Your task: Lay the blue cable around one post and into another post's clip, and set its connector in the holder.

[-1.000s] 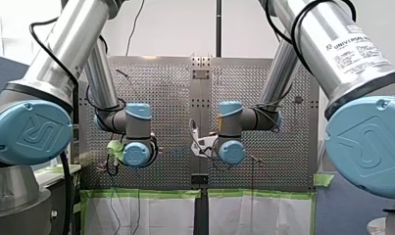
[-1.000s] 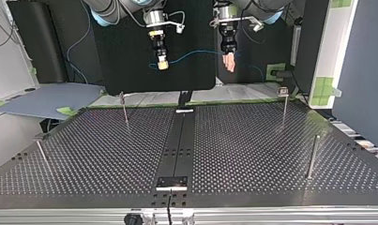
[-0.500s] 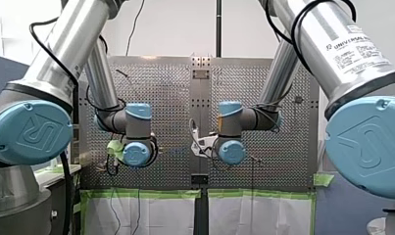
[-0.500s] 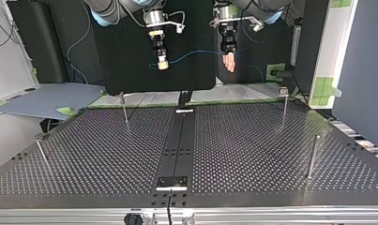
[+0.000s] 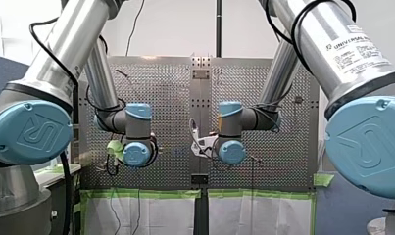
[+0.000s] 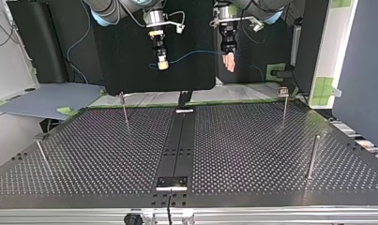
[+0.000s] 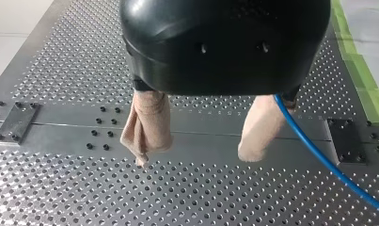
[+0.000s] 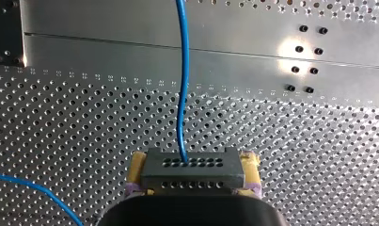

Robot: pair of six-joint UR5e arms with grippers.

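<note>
My right fingers (image 8: 249, 165) are clamped on the connector (image 8: 193, 168), a yellow pad at each end; the cable (image 8: 181, 70) leaves its face straight ahead, at their 12 o'clock. My left fingers (image 7: 149, 122), beige-padded, stand apart with nothing between the tips; the cable passes just beside one of them, on its outer side, and I cannot tell whether it touches.

In the top view both sets hang well above the counter (image 6: 83, 154); the cable runs between them along a 9-to-3 line, connector at the 9 end; past my left fingers it trails toward 4 o'clock. None of it is around a post or in a clip yet.

One post (image 6: 124, 107) stands at about 7 o'clock from my right fingers; another (image 6: 284, 104), with a small head that may be the clip, stands at about 4 o'clock from my left. I judge the span must come down across one of these; each arm is nearer its own post. I cannot tell which block is the holder.
</note>
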